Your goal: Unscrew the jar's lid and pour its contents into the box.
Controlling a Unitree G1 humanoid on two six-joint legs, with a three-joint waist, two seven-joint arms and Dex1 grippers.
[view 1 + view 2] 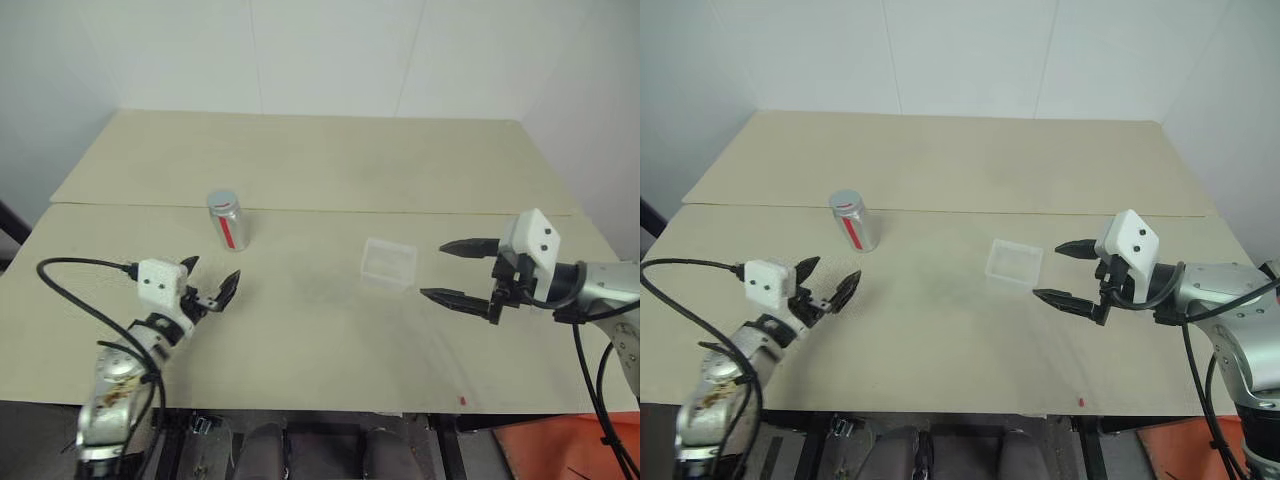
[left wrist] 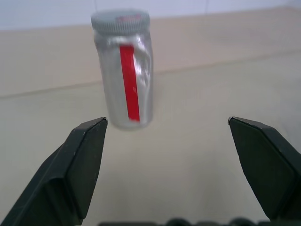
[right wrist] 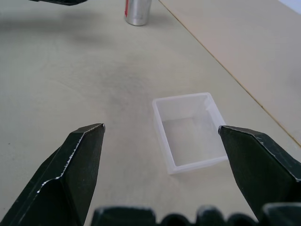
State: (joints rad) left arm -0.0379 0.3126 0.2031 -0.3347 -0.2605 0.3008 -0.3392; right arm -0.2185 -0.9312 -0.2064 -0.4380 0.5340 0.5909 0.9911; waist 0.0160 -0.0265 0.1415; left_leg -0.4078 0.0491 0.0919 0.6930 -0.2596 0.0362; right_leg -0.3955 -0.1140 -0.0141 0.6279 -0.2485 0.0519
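A pale beige bench [image 1: 330,330] spans the view, with a seam [image 1: 400,211] running across it. White walls [image 1: 330,50] rise behind. A tiny red speck [image 1: 462,401] lies near the bench's front edge.

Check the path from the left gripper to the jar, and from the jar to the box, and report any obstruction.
Nothing visible blocks either path. The left gripper is open, facing the jar across bare table. The jar stands upright with its lid on. Between jar and box lies only bare tabletop. The open right gripper hovers beside the box.
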